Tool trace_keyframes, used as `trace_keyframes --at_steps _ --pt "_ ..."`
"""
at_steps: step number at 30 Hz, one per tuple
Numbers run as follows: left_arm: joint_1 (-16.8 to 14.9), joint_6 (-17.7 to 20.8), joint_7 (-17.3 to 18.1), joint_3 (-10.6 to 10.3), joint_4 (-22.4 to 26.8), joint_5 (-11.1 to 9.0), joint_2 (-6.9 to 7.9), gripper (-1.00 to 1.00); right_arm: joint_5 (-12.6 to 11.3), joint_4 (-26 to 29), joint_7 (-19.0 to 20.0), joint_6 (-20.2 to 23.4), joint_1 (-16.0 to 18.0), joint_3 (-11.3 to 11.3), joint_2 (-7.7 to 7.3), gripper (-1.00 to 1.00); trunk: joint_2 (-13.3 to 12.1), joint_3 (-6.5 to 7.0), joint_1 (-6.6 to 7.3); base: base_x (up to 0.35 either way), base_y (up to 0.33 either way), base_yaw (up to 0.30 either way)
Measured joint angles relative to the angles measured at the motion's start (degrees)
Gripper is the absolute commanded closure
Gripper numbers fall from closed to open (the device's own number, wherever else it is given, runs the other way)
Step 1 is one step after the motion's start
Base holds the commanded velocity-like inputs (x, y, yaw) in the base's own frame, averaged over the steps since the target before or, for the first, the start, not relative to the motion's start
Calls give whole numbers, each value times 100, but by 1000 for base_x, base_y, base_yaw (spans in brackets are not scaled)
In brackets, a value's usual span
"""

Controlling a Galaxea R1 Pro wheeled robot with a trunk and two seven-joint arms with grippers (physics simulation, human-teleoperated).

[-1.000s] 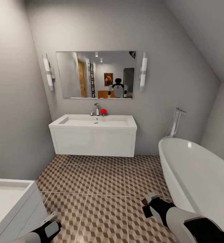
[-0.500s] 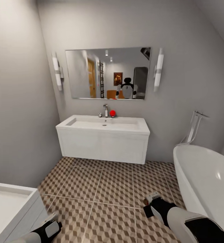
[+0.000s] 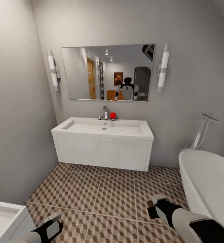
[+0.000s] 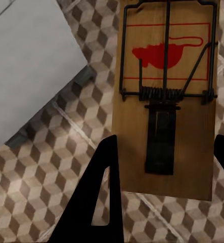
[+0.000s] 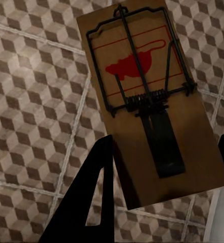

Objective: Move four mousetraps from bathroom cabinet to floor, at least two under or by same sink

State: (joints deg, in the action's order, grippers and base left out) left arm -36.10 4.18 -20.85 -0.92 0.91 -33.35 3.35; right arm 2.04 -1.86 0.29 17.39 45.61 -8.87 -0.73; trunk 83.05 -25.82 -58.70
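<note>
Holding one mousetrap [image 4: 165, 96] in the left gripper [image 4: 162, 192] and another mousetrap [image 5: 142, 101] in the right gripper [image 5: 162, 187], both clamped, the robot faces the bathroom sink [image 3: 103, 128] above the bathroom floor [image 3: 108, 189]. Releasing from this height could make them bounce away. Compared with before, the camera has come nearer.

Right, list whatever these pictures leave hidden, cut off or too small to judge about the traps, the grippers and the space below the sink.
- Left gripper, head view: its flat brown wooden mousetrap is hidden by the fingers.
- Right gripper, head view: its own wooden mousetrap shows as a sliver.
- Both wrist views: the frame edge cuts off the finger bases.
- White rectangular bathroom sink on its vanity: the cube-patterned tiled floor underneath is hidden.
</note>
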Motion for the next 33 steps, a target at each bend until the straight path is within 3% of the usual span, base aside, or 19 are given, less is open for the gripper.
trace_keyframes --at_steps 8,33 --pt "-1 72 11 -131 4 68 -9 100 -243 7 -26 13 -63 10 -32 100 0 0 0 324 0 -96" --pt "0 82 -11 -176 -11 87 37 100 -282 9 -61 -70 -68 11 -48 100 0 0 0 324 28 -21"
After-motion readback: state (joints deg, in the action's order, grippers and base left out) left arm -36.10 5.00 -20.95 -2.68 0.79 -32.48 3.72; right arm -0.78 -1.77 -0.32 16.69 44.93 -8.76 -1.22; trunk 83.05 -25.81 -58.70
